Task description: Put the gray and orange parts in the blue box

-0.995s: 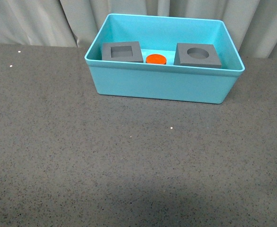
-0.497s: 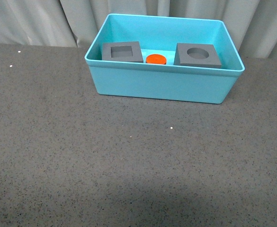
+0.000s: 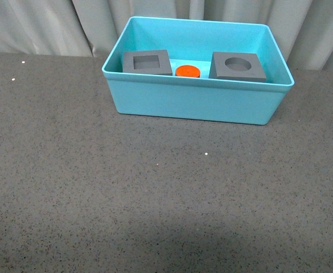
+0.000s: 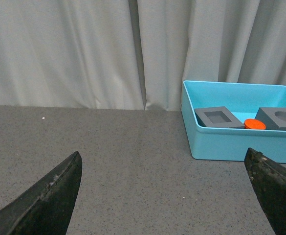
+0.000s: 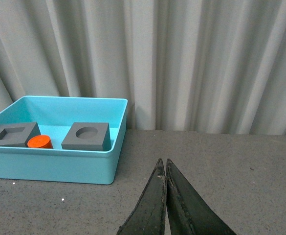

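**Front view: all three parts sit in the bin, both arms back**

Front view shows the blue box (image 3: 196, 105) at the far side of the dark table (image 3: 98, 187), close to the curtain (image 3: 35, 25). Inside it, along the near wall, stand the gray cube with a square recess (image 3: 147, 62) on the left, the gray cube with a round recess (image 3: 238, 66) on the right, and the orange cylinder (image 3: 187, 71) between them, just beside the square-recess cube. Each rests recess or flat top upward, so they appear set down rather than dropped.

Neither arm appears in this view. From the wrist cameras, the left gripper (image 4: 172, 196) has its jaws spread wide and carries nothing; the right gripper (image 5: 165, 200) has its fingers pressed together with nothing between them. Both look on from well short of the box, which suggests the placing is finished and the arms are parked clear.
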Available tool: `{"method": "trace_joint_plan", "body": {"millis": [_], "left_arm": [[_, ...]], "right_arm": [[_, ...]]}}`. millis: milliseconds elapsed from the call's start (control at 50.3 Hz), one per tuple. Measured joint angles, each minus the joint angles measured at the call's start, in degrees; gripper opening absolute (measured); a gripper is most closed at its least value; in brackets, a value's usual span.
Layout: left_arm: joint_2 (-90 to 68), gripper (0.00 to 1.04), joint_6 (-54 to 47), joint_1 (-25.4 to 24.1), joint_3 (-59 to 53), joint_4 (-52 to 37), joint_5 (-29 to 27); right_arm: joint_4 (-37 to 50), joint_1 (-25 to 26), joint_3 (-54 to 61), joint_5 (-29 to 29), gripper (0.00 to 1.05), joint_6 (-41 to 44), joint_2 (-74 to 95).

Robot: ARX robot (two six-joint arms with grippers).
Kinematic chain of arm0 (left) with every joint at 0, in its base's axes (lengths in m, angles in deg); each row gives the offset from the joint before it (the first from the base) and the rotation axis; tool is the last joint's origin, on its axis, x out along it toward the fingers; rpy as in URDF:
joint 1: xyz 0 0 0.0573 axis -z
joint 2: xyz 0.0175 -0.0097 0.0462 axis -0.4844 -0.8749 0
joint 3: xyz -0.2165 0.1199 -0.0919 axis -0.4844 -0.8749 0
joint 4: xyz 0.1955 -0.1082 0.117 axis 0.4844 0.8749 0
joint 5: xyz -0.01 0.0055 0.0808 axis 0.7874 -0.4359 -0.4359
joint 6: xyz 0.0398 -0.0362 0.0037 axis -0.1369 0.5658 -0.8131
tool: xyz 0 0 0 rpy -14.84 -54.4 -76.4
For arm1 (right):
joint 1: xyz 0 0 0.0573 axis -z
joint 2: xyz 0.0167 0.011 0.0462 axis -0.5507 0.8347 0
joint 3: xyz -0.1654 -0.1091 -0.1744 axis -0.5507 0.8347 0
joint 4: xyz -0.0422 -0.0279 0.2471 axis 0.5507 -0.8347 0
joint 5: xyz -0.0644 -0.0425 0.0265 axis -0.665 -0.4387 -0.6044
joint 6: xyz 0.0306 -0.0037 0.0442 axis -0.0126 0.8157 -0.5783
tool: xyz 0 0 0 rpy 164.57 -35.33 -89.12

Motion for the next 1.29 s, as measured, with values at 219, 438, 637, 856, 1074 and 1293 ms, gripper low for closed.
{"method": "trace_joint_plan", "body": {"millis": [219,438,637,856,1074,1293], "left_arm": [[0.0,0.98,0.0,0.0,0.0,0.0,0.0],[0.0,0.98,0.0,0.0,0.0,0.0,0.0],[0.0,0.98,0.0,0.0,0.0,0.0,0.0],[0.0,0.98,0.0,0.0,0.0,0.0,0.0],[0.0,0.98,0.0,0.0,0.0,0.0,0.0],[0.0,0.98,0.0,0.0,0.0,0.0,0.0]], "right_arm": [[-2.4,0.0,0.0,0.0,0.00,0.0,-2.4],[-12.4,0.0,0.0,0.2,0.00,0.0,-12.2],[-12.6,0.0,0.0,0.2,0.21,0.0,-12.2],[-12.6,0.0,0.0,0.2,0.57,0.0,-12.2],[-12.6,0.0,0.0,0.2,0.92,0.0,-12.2],[-12.6,0.0,0.0,0.2,0.95,0.0,-12.2]]}}
